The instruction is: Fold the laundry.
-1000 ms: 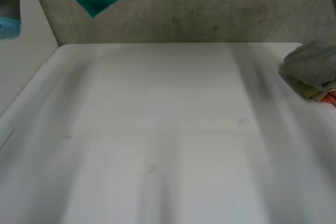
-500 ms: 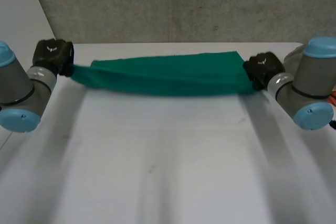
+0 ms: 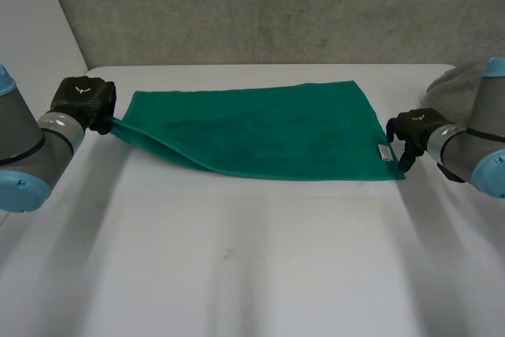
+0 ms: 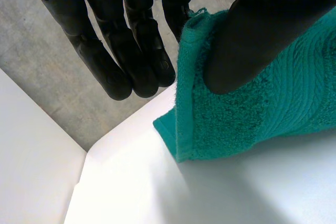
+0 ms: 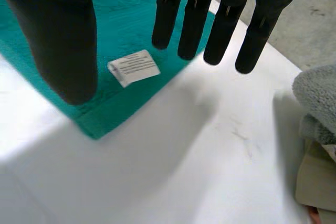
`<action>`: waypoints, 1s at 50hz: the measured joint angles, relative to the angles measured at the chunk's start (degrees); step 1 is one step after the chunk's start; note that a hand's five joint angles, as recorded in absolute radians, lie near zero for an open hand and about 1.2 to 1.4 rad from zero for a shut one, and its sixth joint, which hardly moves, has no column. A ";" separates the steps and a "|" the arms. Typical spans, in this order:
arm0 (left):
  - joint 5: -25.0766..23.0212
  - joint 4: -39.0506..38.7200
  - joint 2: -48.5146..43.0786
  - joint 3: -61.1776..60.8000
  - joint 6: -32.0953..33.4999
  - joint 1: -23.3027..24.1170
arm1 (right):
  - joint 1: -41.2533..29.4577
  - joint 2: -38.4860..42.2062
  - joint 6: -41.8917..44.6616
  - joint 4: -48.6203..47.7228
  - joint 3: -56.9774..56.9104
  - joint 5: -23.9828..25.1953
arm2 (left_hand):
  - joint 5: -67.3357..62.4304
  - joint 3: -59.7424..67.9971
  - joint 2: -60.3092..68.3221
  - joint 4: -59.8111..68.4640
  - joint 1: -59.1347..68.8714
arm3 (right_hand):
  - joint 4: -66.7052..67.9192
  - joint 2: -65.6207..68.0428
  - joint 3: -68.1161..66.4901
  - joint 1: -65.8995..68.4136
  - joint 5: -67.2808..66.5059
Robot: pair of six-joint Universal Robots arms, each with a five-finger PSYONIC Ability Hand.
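**Green towel spread at the far side, left corner pinched, right hand off it**

At the left, the left hand bears a small white emblem on its back, a bare mark with no lettering that can be read. This hand holds the towel's left near corner. In the left wrist view its thumb presses down on the cloth against a finger, while the other fingers stretch straight past the corner, clear of it. That corner is lifted off the table and drawn toward the hand, so the near hem rises in a slanted fold along the left side.

The towel is deep green terry with a stitched hem. It is laid out in one layer, wider than it is deep, on the far half of the white table, close to the grey concrete wall. Its right part lies flat.

Near the towel's right near corner is a small white label with fine printed lines too small to read.

The right hand also carries a small white emblem and sits just beside the towel's right edge. Its fingers are straight and spread, with the thumb apart from them, and they hover over the labelled corner holding nothing.

At the far right edge of the table is a pile of folded cloth. It has grey on top, beige beneath and a sliver of orange lowest.
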State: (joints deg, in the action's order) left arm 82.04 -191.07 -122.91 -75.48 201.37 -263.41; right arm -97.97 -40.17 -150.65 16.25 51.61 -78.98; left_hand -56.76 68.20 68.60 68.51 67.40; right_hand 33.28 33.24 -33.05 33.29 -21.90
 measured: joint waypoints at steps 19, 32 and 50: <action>1.40 2.19 0.04 5.31 -0.63 2.55 | -0.22 3.17 5.15 -0.57 -0.34 7.05 | 0.00 0.00 0.00 0.00 0.00 | -1.47 -1.41 1.43 -0.90 0.92; 2.02 2.64 -0.22 6.35 -0.83 2.89 | -1.73 6.81 4.80 -3.82 -5.08 6.56 | 0.00 0.00 0.00 0.00 0.00 | 1.40 1.41 -1.87 1.07 -3.31; 1.85 3.95 0.96 4.64 -1.03 2.68 | -2.37 8.90 3.32 -4.62 -8.21 6.09 | 0.00 0.00 0.00 0.00 0.00 | 34.34 33.70 -34.15 32.31 -35.50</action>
State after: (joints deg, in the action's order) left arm 83.89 -187.13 -121.95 -70.84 200.34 -260.73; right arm -100.35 -31.28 -147.34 11.63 43.40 -72.89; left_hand -56.77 68.20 68.60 68.51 67.40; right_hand 67.61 66.95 -67.20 65.59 -57.40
